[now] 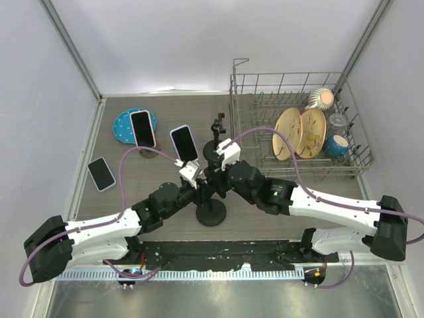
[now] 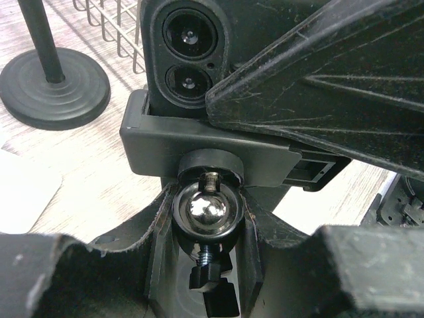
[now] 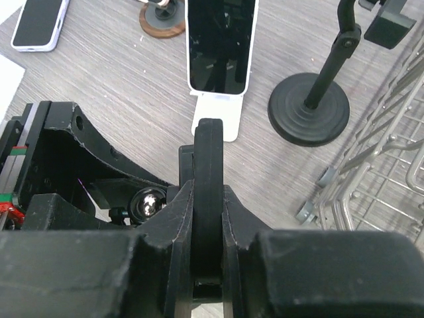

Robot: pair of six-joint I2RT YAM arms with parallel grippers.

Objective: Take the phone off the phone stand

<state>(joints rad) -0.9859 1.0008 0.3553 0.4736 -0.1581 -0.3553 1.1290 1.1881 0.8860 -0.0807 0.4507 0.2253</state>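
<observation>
The right end effector point(image 3: 209, 222) is pinching the slim black phone point(image 3: 209, 159) edge-on across its faces. The phone is sitting in the black plastic clamp-style phone stand point(image 2: 199, 149), mid-tabletop point(image 1: 112, 142) where both arms are meeting. The left end effector point(image 2: 207, 232) is clasping the stand's chrome ball joint point(image 2: 207, 207), bracing it. The clamp is hugging the phone near its lenses, so a skewed pull is risking a jam or a slip from the pads. In the right wrist view, a white-cased phone point(image 3: 220, 43) at twelve o'clock and a black round-based pole stand point(image 3: 308, 109) at one o'clock are crowding the exit path.
</observation>
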